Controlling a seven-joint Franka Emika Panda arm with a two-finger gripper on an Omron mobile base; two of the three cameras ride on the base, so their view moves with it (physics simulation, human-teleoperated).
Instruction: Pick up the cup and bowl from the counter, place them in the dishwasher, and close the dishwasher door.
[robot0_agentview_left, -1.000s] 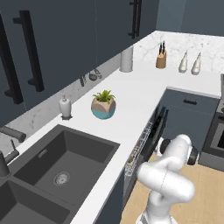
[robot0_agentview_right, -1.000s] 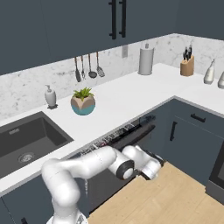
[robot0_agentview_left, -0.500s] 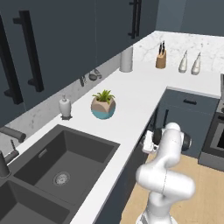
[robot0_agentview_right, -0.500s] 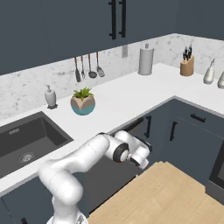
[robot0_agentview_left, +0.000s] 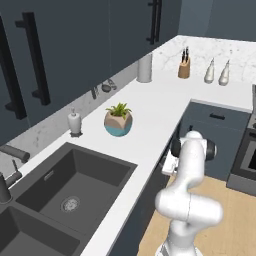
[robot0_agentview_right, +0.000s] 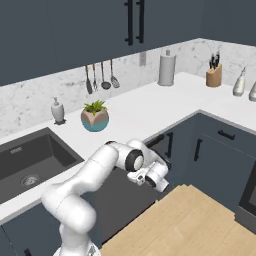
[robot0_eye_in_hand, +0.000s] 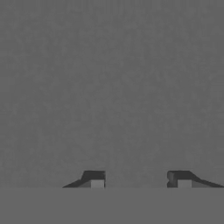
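The flat dark blue-grey dishwasher door (robot0_agentview_right: 130, 192) stands nearly upright under the white marble-patterned counter (robot0_agentview_right: 150, 112), so closing looks almost done. The two-finger gripper (robot0_eye_in_hand: 140, 178) presses flat against the door, fingers parted and holding nothing, presumably to push it shut.

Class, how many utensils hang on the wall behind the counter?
4, side by side on the marble backsplash: left utensil, two middle utensils, right utensil, up behind the plant pot. None looks hidden.
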